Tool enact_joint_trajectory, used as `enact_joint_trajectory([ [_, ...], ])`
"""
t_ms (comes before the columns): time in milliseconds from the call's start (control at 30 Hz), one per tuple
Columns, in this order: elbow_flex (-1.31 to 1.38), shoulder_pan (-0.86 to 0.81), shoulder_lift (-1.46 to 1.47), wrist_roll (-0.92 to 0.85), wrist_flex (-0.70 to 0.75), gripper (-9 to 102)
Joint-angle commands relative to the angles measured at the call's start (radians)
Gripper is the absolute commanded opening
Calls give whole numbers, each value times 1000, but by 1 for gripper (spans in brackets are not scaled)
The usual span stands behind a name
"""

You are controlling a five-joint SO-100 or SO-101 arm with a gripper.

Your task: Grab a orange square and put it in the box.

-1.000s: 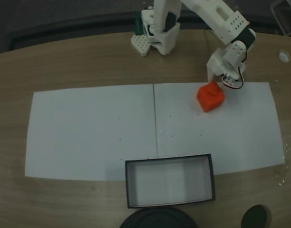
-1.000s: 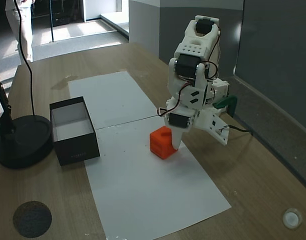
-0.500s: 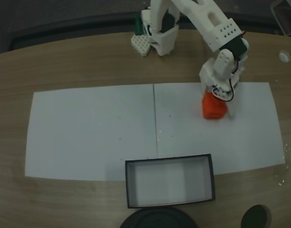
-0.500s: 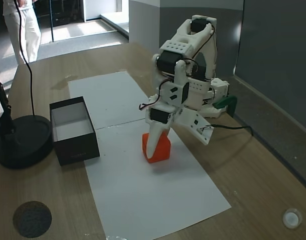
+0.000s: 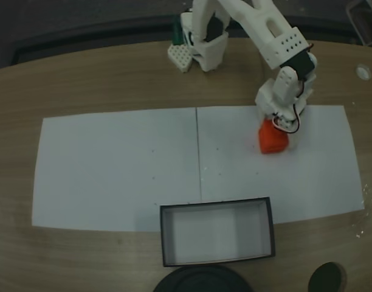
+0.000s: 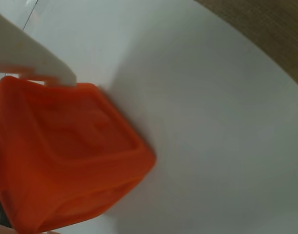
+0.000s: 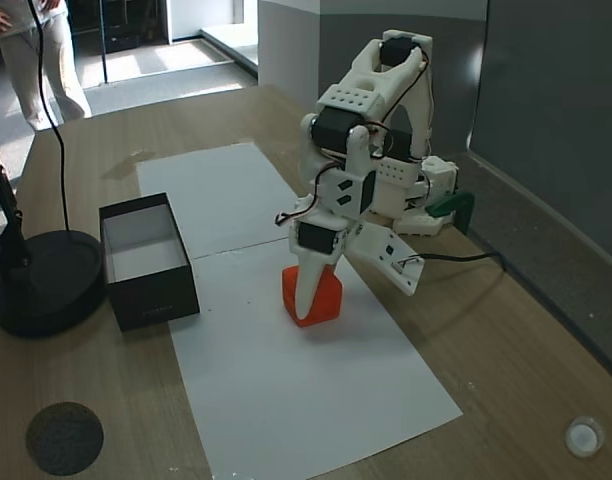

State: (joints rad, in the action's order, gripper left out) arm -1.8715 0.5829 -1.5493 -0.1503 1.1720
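Wrist view puts the orange square (image 6: 66, 156) right up against one pale finger (image 6: 32, 58), and in a fixed view we see the pincer (image 7: 308, 300) lowered around it, jaws spread with one finger down its front face; whether they grip yet we cannot tell. The cube rests on the white paper (image 5: 113, 164) toward the table's (image 5: 82, 79) far right edge in a fixed view, well apart from the box (image 5: 217, 231) at the near edge. We judge the grasp only beginning; lifting, carrying and dropping remain.
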Motion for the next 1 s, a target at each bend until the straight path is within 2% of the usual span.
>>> enact_joint_trajectory([
  [0,5,-5,2,-3,-6,9],
  [267,81,-26,-38,-5,29,6],
  [400,305,-114,-103,-40,155,6],
  [567,715,-275,-129,-66,273,6],
  [733,1002,-419,-41,-60,275,6],
  [967,1220,-503,239,-29,272,6],
])
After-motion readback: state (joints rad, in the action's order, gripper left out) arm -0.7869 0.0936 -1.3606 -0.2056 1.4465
